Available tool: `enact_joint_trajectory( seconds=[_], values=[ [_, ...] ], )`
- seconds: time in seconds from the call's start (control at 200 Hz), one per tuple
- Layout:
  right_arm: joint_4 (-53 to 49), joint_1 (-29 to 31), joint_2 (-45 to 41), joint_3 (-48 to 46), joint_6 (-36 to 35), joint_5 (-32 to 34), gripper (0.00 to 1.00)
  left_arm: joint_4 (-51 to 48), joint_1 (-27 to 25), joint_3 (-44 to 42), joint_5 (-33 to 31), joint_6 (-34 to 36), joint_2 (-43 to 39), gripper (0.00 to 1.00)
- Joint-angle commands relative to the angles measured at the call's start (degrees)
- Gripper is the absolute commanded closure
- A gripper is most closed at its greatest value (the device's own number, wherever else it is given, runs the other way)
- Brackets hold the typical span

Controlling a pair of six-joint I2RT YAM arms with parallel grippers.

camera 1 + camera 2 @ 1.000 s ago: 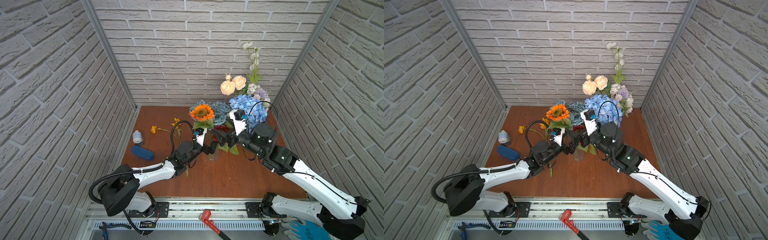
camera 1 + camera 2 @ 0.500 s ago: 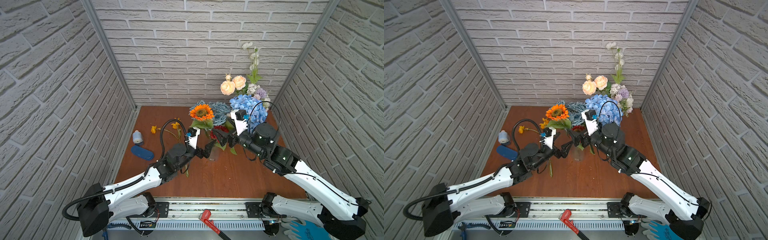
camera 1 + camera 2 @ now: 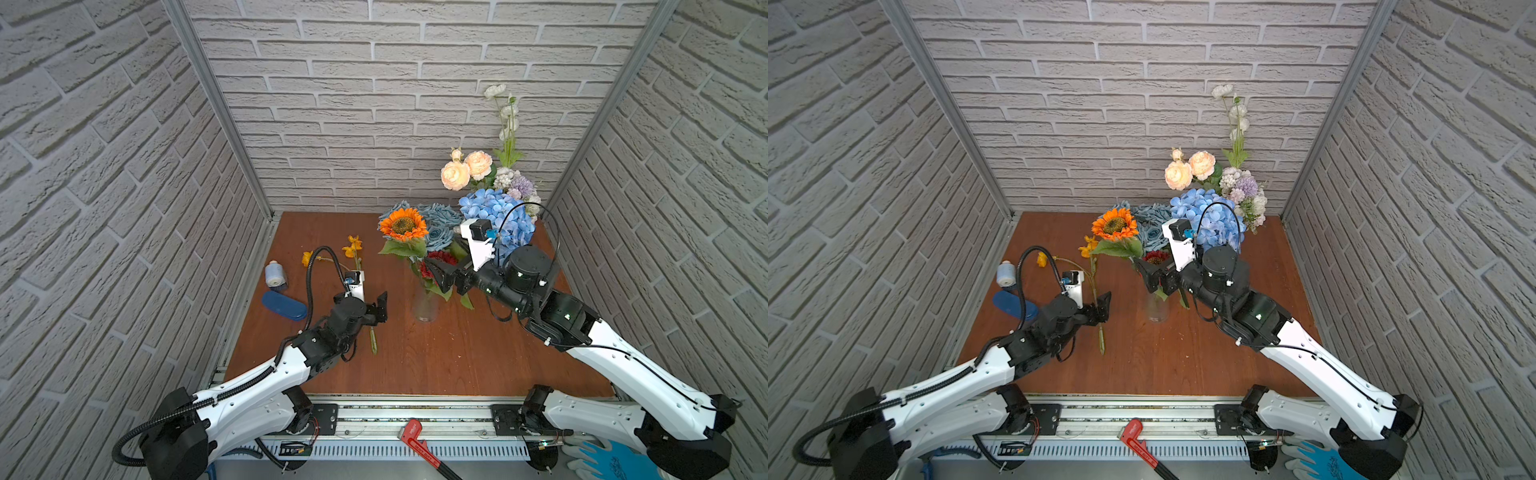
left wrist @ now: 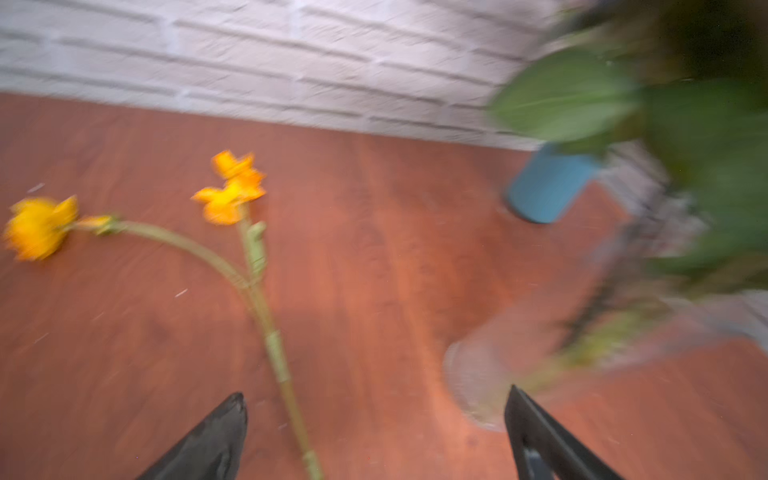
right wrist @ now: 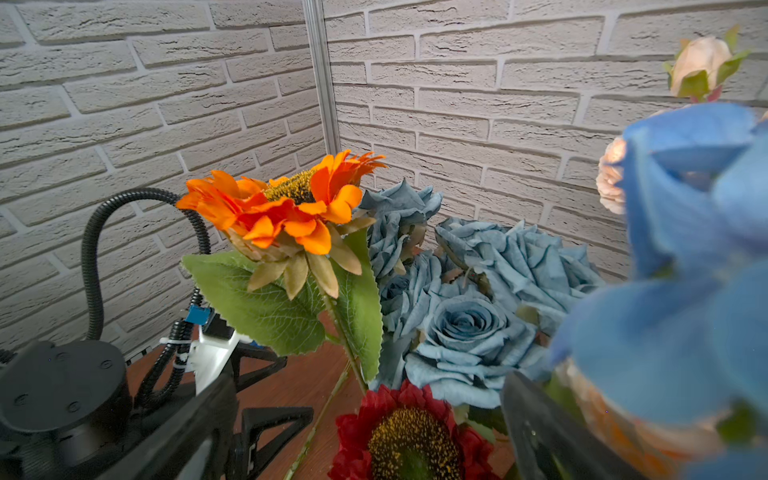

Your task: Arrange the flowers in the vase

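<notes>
On the brown table (image 3: 415, 365) a clear glass vase (image 3: 424, 305) stands near the middle, holding an orange sunflower (image 3: 403, 224) that rises tall and a red sunflower (image 5: 409, 440) set lower. Behind it, toward the back right corner, stand the dusty-blue roses (image 3: 440, 218), the blue hydrangea (image 3: 494, 212), the cream-peach roses (image 3: 456, 174), the lilac-white clusters (image 3: 517, 187) and the tall white buds (image 3: 508, 112). The top views hide what holds them. A thin stem with small yellow blooms (image 3: 353, 247) lies flat on the table, left of the vase and apart from it. The blurred left wrist view shows the left gripper (image 4: 374, 397) well above this stem. Its fingers (image 4: 216, 436) are spread wide and the stem runs below, between them, gripped by neither. The right gripper (image 5: 368, 382) reaches in from the right at the level of the sunflowers. Its jaws are released and wide apart, the red sunflower's head lies between and below them, and no contact shows. At the left edge of the table lie a dark blue oval case (image 3: 284, 305) and, just behind it, a small pale blue bottle (image 3: 275, 274). On the front rail lies a red-handled tool (image 3: 415, 436), and at the right front corner a blue and grey glove (image 3: 602, 461). The dark print on the glove is too small to read.
</notes>
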Motion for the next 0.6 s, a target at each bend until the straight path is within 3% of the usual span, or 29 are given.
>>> enact_joint_trajectory(
  seconds=[0.0, 0.085, 0.14, 0.35, 0.595],
  values=[
    [3.2, -0.3, 0.5, -0.9, -0.3, 0.9, 0.00, -2.8, 5.7, -0.5, 0.4, -7.6, 1.5, 0.16],
    [3.3, -0.3, 0.7, -1.3, -0.4, 1.2, 0.00, -2.5, 10.7, 0.4, 4.0, -9.1, 4.1, 0.32],
    [3.3, -0.4, 0.8, -1.5, -0.5, 1.4, 0.00, -1.5, 13.0, 1.3, 6.3, -9.3, 6.3, 0.35],
    [3.3, -0.4, -1.1, -3.3, -2.2, 1.7, 0.00, -0.5, 17.0, 6.8, 12.8, -11.1, 16.0, 0.34],
    [2.0, -0.4, -5.3, -6.6, -4.2, 2.4, 0.00, 0.3, 18.7, 12.7, 14.7, -13.0, 26.1, 0.35]
  ],
)
